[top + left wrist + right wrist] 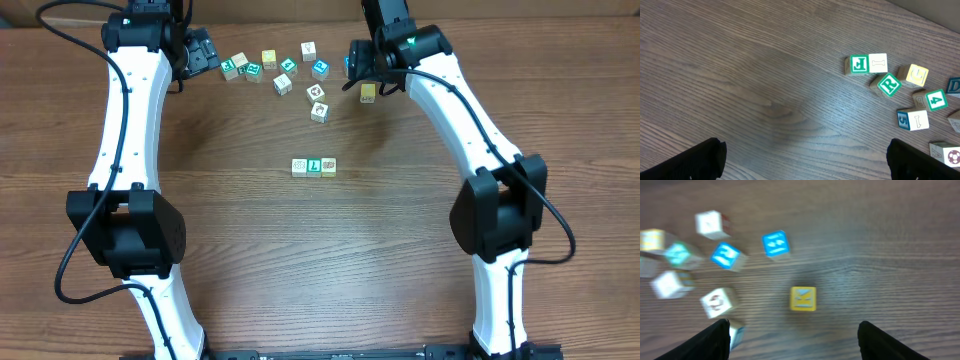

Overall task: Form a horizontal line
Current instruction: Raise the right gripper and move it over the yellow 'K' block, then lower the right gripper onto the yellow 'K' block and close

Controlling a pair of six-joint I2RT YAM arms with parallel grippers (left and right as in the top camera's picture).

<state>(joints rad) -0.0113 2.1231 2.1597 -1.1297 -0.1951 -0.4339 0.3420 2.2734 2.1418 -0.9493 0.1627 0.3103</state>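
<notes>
Your row (314, 166) sits mid-table: three cubes touching, bare wood all round. Right claw (795, 340) is released over the yellow cube (803, 298), far right. Left claw (807, 160) is released beside the far cluster (275, 72).

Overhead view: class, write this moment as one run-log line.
row: three cubes touching | yellow cube: loose, near right gripper | right gripper: open | left gripper: open

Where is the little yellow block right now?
In the overhead view the yellow block lies alone by the right hand, right of the loose blocks and beyond the three-block row.
</notes>
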